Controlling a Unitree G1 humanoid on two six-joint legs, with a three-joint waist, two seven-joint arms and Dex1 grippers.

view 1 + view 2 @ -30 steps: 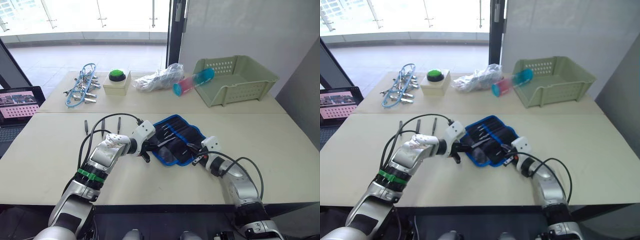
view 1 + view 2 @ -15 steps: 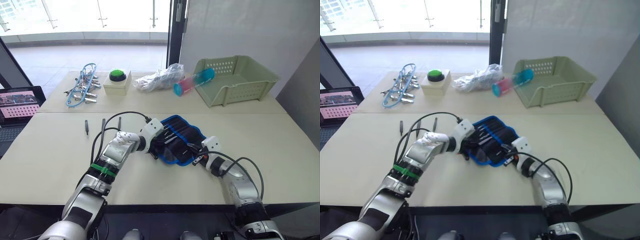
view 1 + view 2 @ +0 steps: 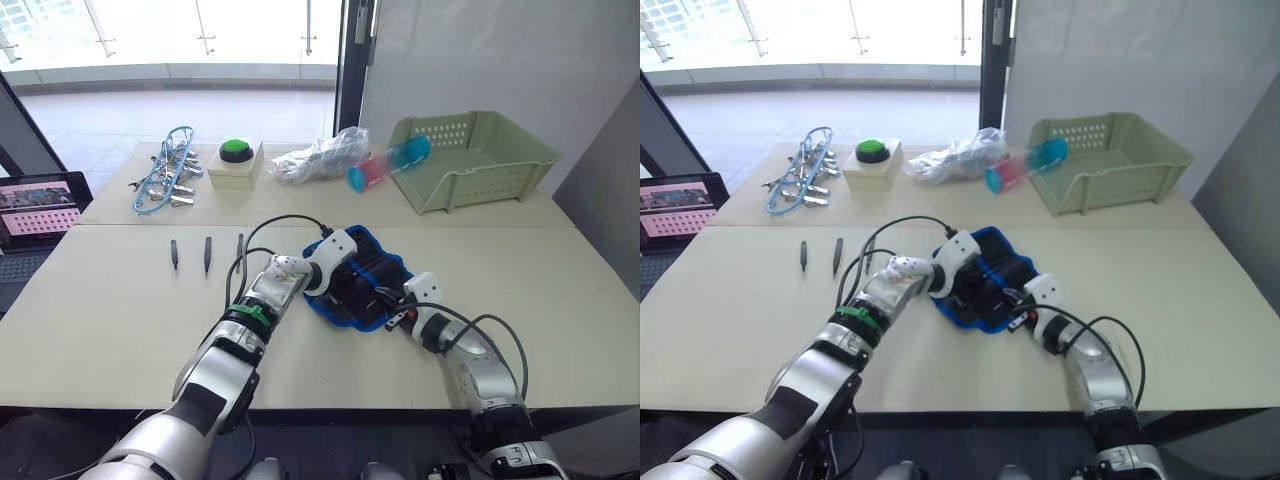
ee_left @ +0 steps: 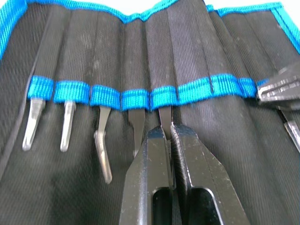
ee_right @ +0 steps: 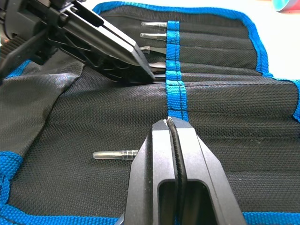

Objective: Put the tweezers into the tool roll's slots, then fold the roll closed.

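Observation:
The tool roll [image 3: 372,268] lies open on the near table, black with blue trim. My left gripper [image 4: 169,136] is over its slots [image 4: 136,99], shut on one of the tweezers [image 4: 164,117], whose end sits at the blue band of the fifth slot. Several silver-ended tools [image 4: 68,126] fill the slots beside it. My right gripper [image 5: 168,124] is shut on the roll's blue band [image 5: 173,89] at its near right side. Three more tweezers [image 3: 207,254] lie in a row on the table, left of the roll. A silver tool end [image 5: 112,153] rests on the roll's inner fabric.
On the far table stand a green basket [image 3: 470,160], a blue and pink cylinder [image 3: 388,163], a plastic bag [image 3: 320,155], a box with a green button [image 3: 233,163] and silver clips with blue cord [image 3: 165,180]. A laptop [image 3: 40,208] sits at the left edge.
My left gripper has moved right, from the roll's left edge to over the slots, carrying the tweezers. The right gripper has stayed on the roll.

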